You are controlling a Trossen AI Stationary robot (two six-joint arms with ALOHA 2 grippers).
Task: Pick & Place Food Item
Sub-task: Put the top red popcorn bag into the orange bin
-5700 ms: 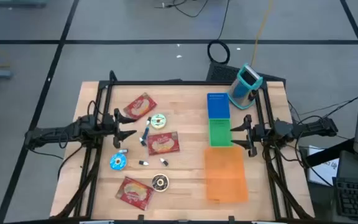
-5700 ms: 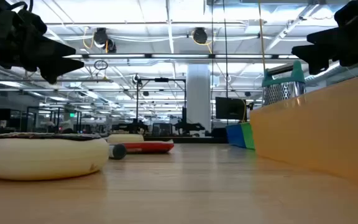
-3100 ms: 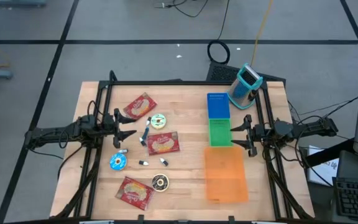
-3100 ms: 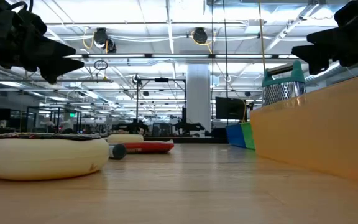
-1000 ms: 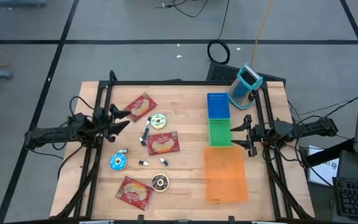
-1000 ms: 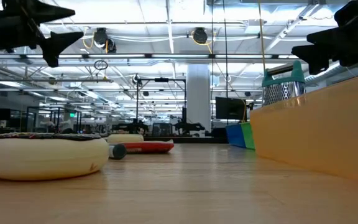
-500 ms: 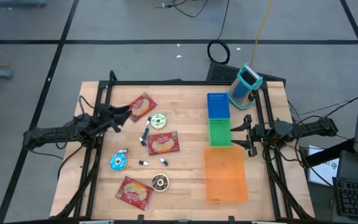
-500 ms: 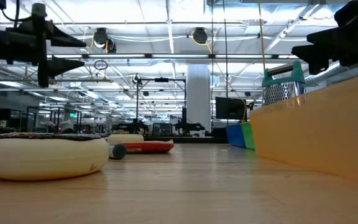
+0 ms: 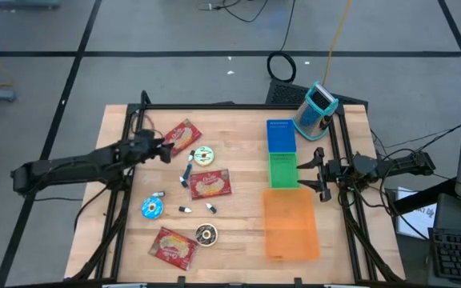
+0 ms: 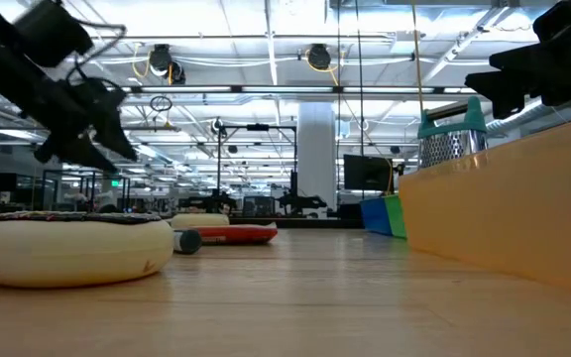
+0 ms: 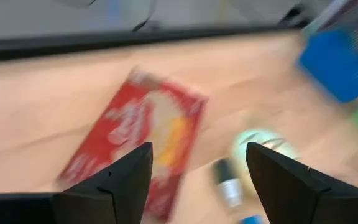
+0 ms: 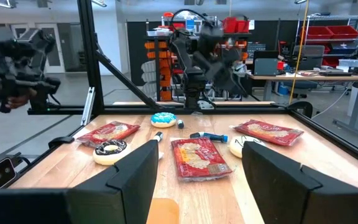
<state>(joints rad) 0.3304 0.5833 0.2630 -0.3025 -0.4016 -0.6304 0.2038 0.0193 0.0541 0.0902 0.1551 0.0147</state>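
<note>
Three red snack packets lie flat on the wooden table: one at the far left (image 9: 181, 138), one in the middle (image 9: 209, 184), one at the near left (image 9: 174, 246). A white-green donut (image 9: 204, 156), a blue donut (image 9: 152, 208) and a chocolate donut (image 9: 206, 234) lie among them. My left gripper (image 9: 169, 150) hangs open and tipped downward above the table, just left of the far packet (image 11: 138, 140), touching nothing. My right gripper (image 9: 304, 172) stands open and level at the right, beside the green bin (image 9: 283, 170), with nothing between its fingers (image 12: 135, 180).
A blue bin (image 9: 281, 136), the green bin and an orange bin (image 9: 290, 224) stand in a row on the right half. A teal-handled grater (image 9: 317, 110) stands at the far right corner. A marker (image 9: 189, 171) and small bits lie among the food items.
My left gripper has reached out toward the table's far side, toward the far red packet, sinking and tipping from about level to slanting down. Its fingers have stayed open. Nothing on the table has moved.
</note>
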